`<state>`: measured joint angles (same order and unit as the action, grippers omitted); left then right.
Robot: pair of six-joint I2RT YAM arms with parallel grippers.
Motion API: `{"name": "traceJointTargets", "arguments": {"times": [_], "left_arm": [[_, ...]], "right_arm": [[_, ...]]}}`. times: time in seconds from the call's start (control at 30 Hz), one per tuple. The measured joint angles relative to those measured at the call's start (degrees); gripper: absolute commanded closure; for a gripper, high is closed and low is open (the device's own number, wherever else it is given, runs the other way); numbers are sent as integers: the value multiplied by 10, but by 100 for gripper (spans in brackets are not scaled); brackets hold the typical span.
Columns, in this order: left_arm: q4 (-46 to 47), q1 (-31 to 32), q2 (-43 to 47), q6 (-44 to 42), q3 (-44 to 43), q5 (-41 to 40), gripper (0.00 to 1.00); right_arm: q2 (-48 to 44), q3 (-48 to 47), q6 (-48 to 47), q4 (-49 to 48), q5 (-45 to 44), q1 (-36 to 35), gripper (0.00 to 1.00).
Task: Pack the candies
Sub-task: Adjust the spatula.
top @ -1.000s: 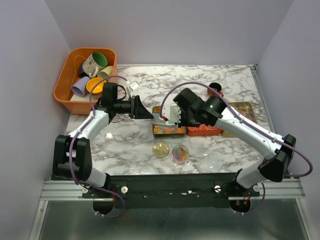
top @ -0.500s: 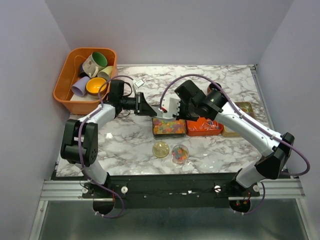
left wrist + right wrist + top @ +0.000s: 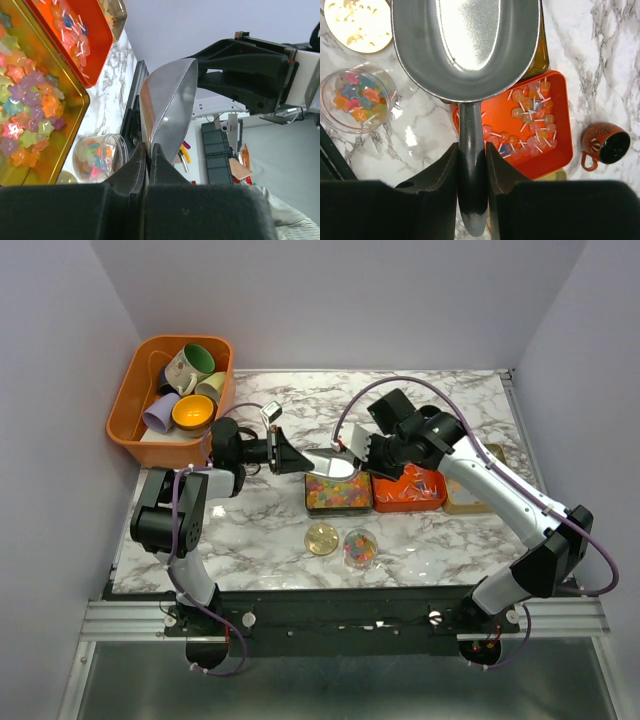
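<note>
Steel scoop (image 3: 465, 45), bowl empty, held above the gold tray (image 3: 84, 102) between both arms. Right tool (image 3: 472, 150): clamped narrow on the scoop's handle, fingers pressing either side of it. Left tool (image 3: 146, 150): fingers all but together, pinching the scoop's front rim at their tips. Candies (image 3: 25, 100): star-shaped, in mixed pink, orange, yellow, green and purple, filling the gold tray. A second lot, rounder and on thin white sticks, lies in the orange tray (image 3: 557, 150) touching the gold tray's right side. A third small lot of stars sits in the clear jar (image 3: 389, 92), which stands open on the marble worktop (image 3: 250, 520) just nearer than the trays. Gold lid (image 3: 357, 22): flat on the worktop, just left of the jar. Small orange mug (image 3: 602, 145): upright, beyond the orange tray. Orange bin (image 3: 125, 405): far left corner, holding several mugs.
</note>
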<state>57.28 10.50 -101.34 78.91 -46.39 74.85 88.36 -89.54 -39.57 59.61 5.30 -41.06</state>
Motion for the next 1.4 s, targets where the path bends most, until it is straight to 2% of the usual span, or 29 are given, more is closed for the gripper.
{"name": "traceJointTargets", "arguments": {"times": [0.07,0.3,0.77,0.83,0.9,0.97,1.07,1.13,1.23,1.4], "left_arm": [[21,0,-1,14,0,0,100],[70,-5,0,45,0,4,100],[29,-1,0,18,-1,9,100],[-8,0,5,-10,-2,9,100],[-93,1,14,-64,-15,9,100],[-243,1,24,-203,-50,-4,100],[-461,3,26,-364,-119,-41,100],[-544,3,30,-441,-135,-59,100],[-610,2,36,-494,-124,-80,100],[-656,2,38,-526,-113,-98,100]], "right_arm": [[1,-1,7,-2,20,10,61],[24,-25,31,16,93,32,61],[30,-73,44,27,130,37,48],[32,-89,44,35,141,43,48],[32,-97,41,36,148,49,48],[27,-96,32,36,149,52,48],[7,-73,9,30,149,56,48],[-7,-58,-13,34,150,56,48],[-19,-49,-33,37,150,56,48],[-20,-26,-46,37,150,56,48]]}}
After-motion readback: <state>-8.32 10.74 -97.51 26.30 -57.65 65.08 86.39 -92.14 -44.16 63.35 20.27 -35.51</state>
